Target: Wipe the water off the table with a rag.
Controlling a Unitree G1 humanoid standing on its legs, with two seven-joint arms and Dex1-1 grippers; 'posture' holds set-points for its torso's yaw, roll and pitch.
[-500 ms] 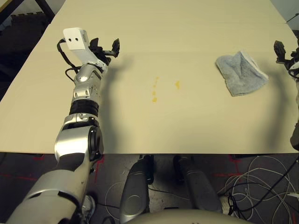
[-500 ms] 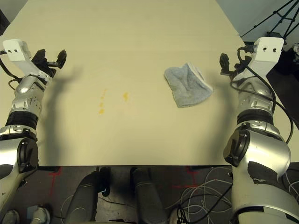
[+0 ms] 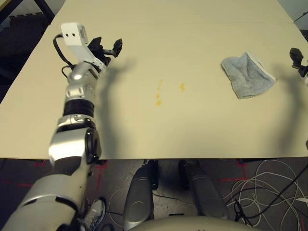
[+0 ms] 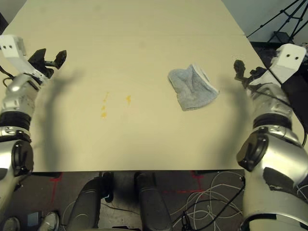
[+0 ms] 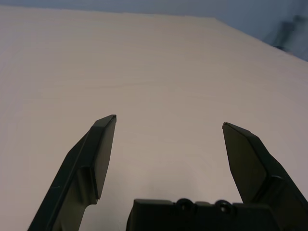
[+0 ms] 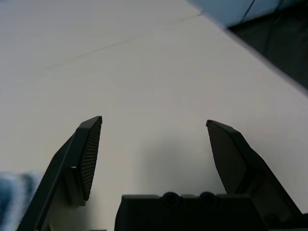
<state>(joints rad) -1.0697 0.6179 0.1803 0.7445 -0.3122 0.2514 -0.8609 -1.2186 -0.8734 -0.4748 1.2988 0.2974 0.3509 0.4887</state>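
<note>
The rag (image 3: 248, 76) lies on the bench (image 3: 159, 137), a broad pale top whose bare middle seems meant to give a wiping stroke room. The left arm (image 3: 79, 108) reaches over the left side, its jaws open and empty, probably kept wide so as not to cross the wet patch. The right arm (image 4: 272, 108) holds its jaws open and empty too, just beyond the rag's right side, which makes it the likelier one to pick up. Loosely folded, with a raised whitish edge, the cloth should offer something to pinch. Smallest are the yellow-orange spots of water (image 3: 159, 103), between the left arm and the rag and apart from both, so the cloth probably has to travel left.
</note>
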